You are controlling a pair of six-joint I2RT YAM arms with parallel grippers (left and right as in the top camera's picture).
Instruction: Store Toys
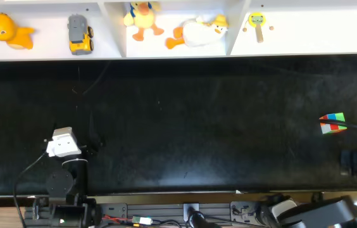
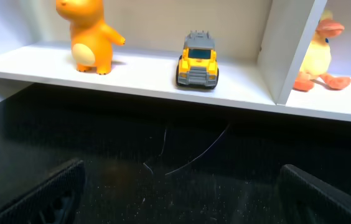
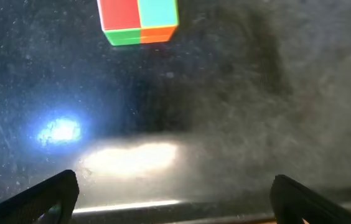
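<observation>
The top camera looks straight down on the table, with the shelf at its far edge. The left wrist camera sits low, facing that shelf, and shares the truck. The right wrist camera looks down from close, sharing the cube.

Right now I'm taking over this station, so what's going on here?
Toys are being put away on the white shelf. An orange figure, a truck, a yellow duck, a white duck and a small yellow toy already sit there. One coloured cube lies on the black table in front of the open, empty right claw. The left claw, open and empty, faces the shelf.
</observation>
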